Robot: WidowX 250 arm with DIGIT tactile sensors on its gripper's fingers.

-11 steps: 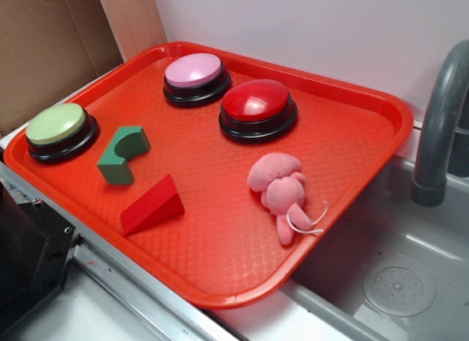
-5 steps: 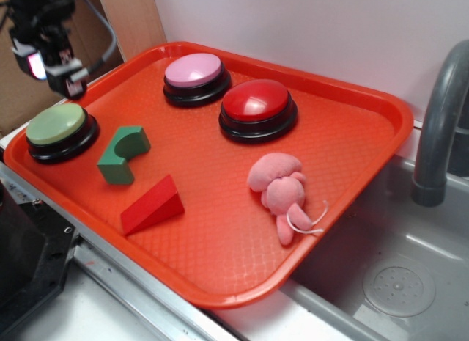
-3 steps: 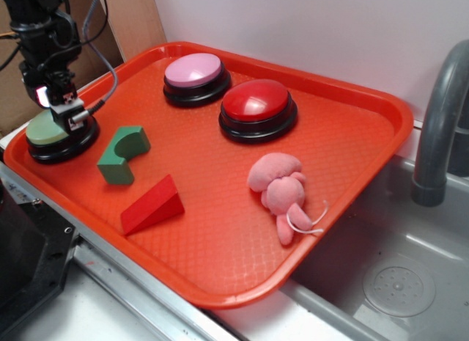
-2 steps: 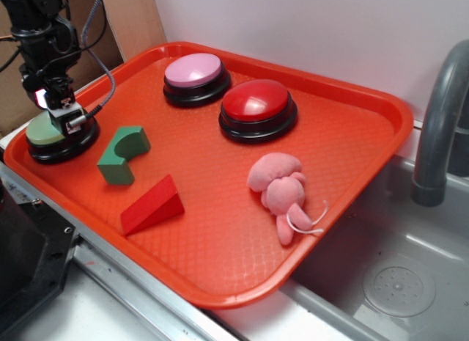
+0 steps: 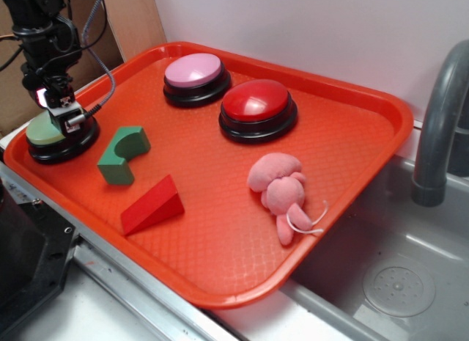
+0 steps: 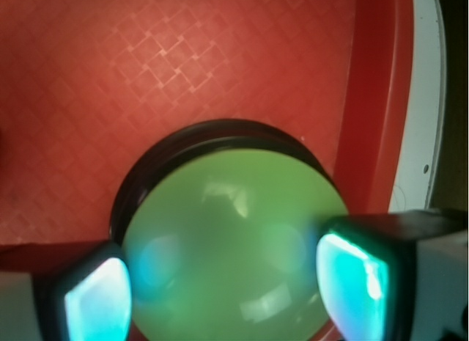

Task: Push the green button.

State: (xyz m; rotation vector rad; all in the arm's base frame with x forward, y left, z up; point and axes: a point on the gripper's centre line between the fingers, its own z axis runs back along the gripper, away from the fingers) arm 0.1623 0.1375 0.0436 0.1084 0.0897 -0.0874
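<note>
Two end effector fingers spread wide, straddling the green button; contact unclear

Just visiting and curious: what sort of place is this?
Probably a toy kitchen set up for testing: a grey tap over a sink, with an orange tray of toys beside it.

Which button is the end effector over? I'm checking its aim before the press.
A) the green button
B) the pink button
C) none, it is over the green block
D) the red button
A: the end effector sits over the green button, whose dome fills the wrist view between the fingers.
</note>
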